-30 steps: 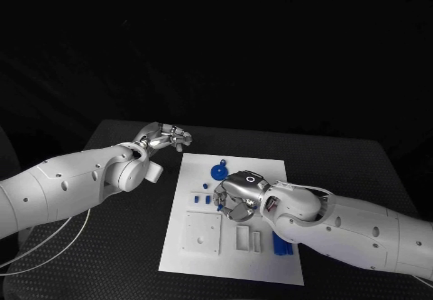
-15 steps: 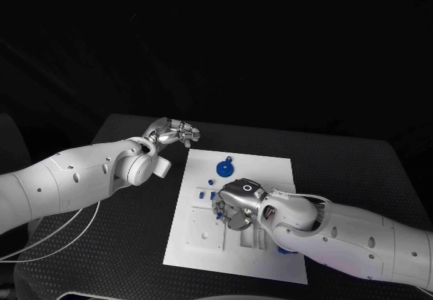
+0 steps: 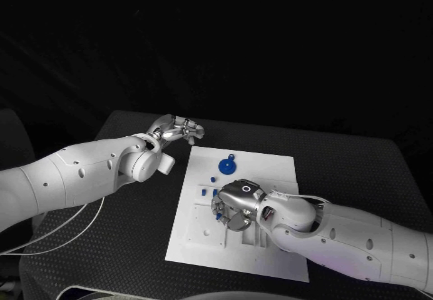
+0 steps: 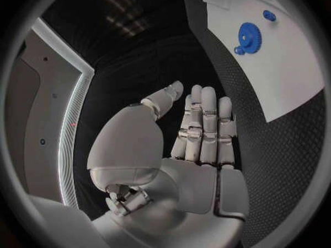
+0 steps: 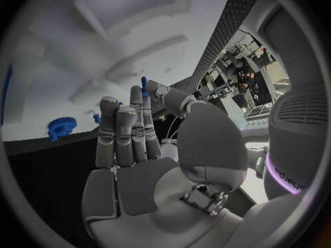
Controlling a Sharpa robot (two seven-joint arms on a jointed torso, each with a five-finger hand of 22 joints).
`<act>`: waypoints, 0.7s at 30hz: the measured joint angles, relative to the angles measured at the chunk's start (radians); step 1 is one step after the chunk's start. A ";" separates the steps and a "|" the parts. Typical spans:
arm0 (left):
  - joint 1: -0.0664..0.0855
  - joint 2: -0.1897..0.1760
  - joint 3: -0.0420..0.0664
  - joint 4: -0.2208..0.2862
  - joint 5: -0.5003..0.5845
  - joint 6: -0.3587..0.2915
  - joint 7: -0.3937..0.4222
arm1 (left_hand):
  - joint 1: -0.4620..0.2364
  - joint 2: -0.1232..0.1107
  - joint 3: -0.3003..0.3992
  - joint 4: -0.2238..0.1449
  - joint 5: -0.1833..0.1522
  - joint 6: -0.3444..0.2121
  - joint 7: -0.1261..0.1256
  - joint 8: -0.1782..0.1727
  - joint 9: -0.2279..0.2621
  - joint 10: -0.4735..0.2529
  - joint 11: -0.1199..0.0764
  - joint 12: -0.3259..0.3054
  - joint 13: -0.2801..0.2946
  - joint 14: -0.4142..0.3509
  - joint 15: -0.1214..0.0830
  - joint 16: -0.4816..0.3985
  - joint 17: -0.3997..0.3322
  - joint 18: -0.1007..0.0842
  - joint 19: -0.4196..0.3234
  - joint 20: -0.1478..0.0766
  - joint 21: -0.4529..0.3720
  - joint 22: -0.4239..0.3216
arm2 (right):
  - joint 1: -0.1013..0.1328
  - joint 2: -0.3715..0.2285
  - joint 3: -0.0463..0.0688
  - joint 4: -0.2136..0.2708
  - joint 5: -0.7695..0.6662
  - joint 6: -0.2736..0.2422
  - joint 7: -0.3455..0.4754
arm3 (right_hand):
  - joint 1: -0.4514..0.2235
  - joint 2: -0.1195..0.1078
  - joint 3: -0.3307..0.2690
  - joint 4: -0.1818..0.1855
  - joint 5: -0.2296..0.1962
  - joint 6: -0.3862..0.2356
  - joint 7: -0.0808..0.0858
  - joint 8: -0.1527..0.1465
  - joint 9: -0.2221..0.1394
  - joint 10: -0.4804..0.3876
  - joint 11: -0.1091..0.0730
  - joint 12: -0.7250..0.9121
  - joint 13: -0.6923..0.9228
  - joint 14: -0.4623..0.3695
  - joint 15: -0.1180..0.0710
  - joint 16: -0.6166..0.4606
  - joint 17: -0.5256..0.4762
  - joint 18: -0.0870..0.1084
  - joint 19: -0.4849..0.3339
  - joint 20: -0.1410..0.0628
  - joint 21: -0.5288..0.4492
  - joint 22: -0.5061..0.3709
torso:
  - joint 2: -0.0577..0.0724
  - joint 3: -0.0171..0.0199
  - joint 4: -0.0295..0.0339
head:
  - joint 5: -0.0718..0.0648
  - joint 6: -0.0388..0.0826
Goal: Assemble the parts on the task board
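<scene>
Over the middle of the task board (image 3: 271,164) the right hand (image 3: 236,203) is held low, just above the white raised fixtures of the board. A small blue part (image 5: 144,83) is seen at its fingertips in the right wrist view, apparently pinched between the thumb and a finger, while the other fingers (image 5: 117,129) are held straight and close together; in the head view a speck of blue (image 3: 219,216) shows at the same hand's underside. The part's long axis appears to run roughly in line with the fingers, pointing down toward the board, though this cannot be told with certainty.

The blue gear (image 3: 226,166) is seen lying flat on the board's far end, well apart from the right hand and beyond its fingers. Small blue pegs (image 3: 204,193) are found just beside the right hand, on its left.

The left hand (image 3: 179,132) is held off the board, above the table (image 3: 351,162) near the board's far left corner; its fingers (image 4: 206,121) are straight and side by side, and nothing is held. It lies nearer the gear than the right hand does.

The seating of the pinched part is judged to turn on the hole lying directly beneath the fingertips
</scene>
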 measured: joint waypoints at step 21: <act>0.000 -0.001 0.000 -0.002 0.001 0.000 -0.001 | -0.005 -0.005 0.000 0.000 0.000 -0.004 0.004 0.000 -0.001 0.000 0.000 0.000 0.000 0.000 0.000 0.000 0.002 0.000 0.000 0.000 0.000 0.000 | 0.000 -0.004 -0.009 -0.012 -0.006 0.016 0.001 | -0.006 0.005 -0.005 -0.005 0.007 0.001 0.003 -0.002 0.003 0.004 0.004 -0.003 0.000 0.002 0.002 -0.003 0.001 0.000 0.000 0.000 0.000 0.000 | -0.001 0.0001 -0.0012 | 0.004 -0.004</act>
